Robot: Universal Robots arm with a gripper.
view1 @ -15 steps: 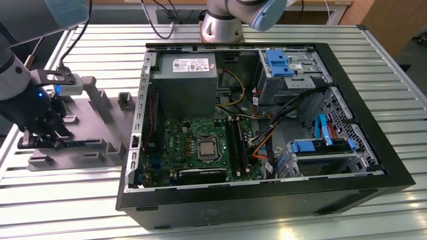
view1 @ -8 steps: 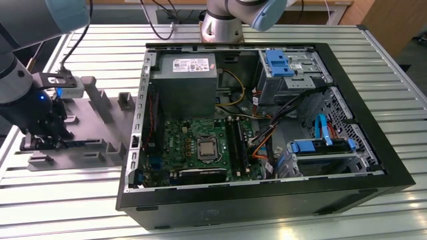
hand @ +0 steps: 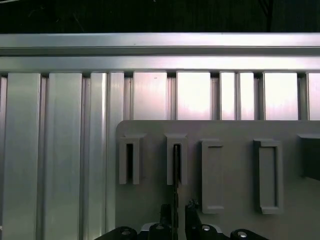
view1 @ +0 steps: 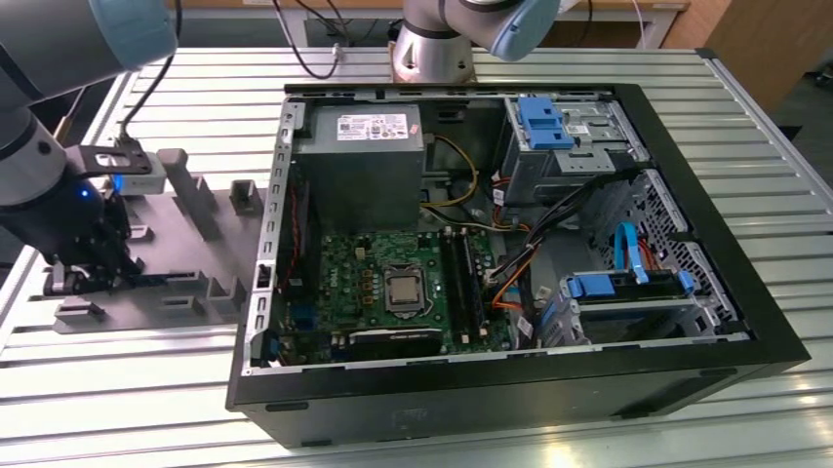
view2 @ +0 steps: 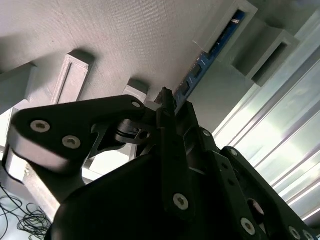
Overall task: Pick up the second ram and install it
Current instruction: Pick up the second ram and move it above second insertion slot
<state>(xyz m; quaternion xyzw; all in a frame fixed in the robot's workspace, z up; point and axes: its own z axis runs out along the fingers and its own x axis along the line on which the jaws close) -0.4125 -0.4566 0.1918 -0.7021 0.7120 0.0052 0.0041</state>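
**Exterior view.** The arm reaches down over a grey holder tray (view1: 163,255), which lies on a ribbed metal surface (view1: 131,390). The gripper (view1: 85,268) is low over the edge of the tray farthest from the open computer case (view1: 521,390). The case lies just beside the tray on the exterior view's right. Its motherboard (view1: 390,273) faces up, with long black memory slots (view1: 462,283) across it. Grey upright blocks (view1: 195,200) stand on the tray between the gripper and the case.

**Second wrist view.** The memory stick (view2: 216,47), blue with small dark chips, stands on its long edge in the tray (view2: 125,40). Its far end is held in a slotted grey block (view2: 235,20). Its near end runs in between the dark fingers (view2: 167,130) of the gripper (view2: 179,102). The ribbed surface (view2: 280,125) shows beyond the tray's edge.

**First wrist view.** The memory stick (hand: 176,170) appears edge-on as a thin dark line, upright in a slotted block (hand: 170,150) on the tray (hand: 235,130). The gripper (hand: 176,209) straddles the stick. Its fingers (hand: 165,215) are apart, one on each side, with a narrow gap visible between each finger and the stick. A like slotted block (hand: 122,160) stands just beside the first, and two framed blocks (hand: 212,175) stand on its other side. The ribbed surface (hand: 60,150) lies past the tray's edge.
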